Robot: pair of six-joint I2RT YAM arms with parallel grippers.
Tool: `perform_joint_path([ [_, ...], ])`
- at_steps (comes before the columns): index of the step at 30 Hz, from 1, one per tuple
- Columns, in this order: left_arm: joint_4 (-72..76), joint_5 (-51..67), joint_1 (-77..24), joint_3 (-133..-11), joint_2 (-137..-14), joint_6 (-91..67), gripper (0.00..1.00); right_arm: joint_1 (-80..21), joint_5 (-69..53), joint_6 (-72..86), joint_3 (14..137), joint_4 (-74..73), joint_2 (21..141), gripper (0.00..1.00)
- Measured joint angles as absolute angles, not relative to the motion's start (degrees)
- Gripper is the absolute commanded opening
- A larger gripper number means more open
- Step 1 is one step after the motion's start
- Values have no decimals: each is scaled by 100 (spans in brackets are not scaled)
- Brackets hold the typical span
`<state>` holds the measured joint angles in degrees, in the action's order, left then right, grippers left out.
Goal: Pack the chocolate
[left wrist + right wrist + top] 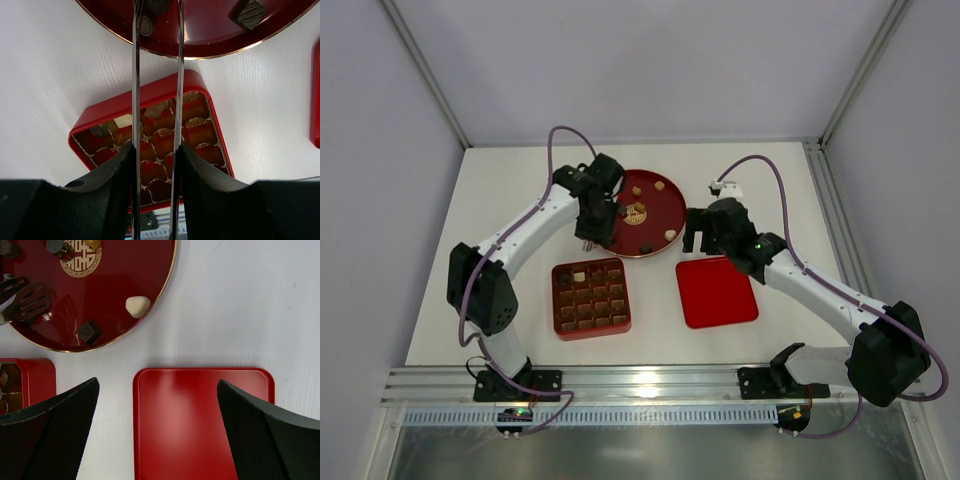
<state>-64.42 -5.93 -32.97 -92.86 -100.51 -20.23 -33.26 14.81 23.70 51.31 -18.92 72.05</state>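
Right hand [157, 382] wide open, empty, above red lid [200, 410], left hand [158, 15] part-closed over plate [210, 45] of chocolate [248, 13], grip unclear

The round plate [125, 270] is coloured glossy red, edged in gold, and marked with a gold emblem [81, 260] at its centre. At its 4 o'clock a cream-white chocolate [137, 305] is seen, and at 6 o'clock a dark brown ridged chocolate [88, 332]. The lid [200, 410] is plain red and the table [240, 305] white.
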Motion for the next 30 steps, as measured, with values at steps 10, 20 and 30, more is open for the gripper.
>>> perform_joint_path([
  [10, -6399, -489, -3297, -9286, -10287, -1975, 35, -3326, 1483, 2370, 5129, -1890, 7205, 100],
  [20, -6427, -451, -3297, -9345, -10335, -1905, 40, -3321, 1483, 2375, 5111, -1890, 7203, 100],
  [30, -6628, -491, -3297, -9548, -10333, -1837, 41, -3315, 1483, 2392, 5109, -1890, 7203, 100],
])
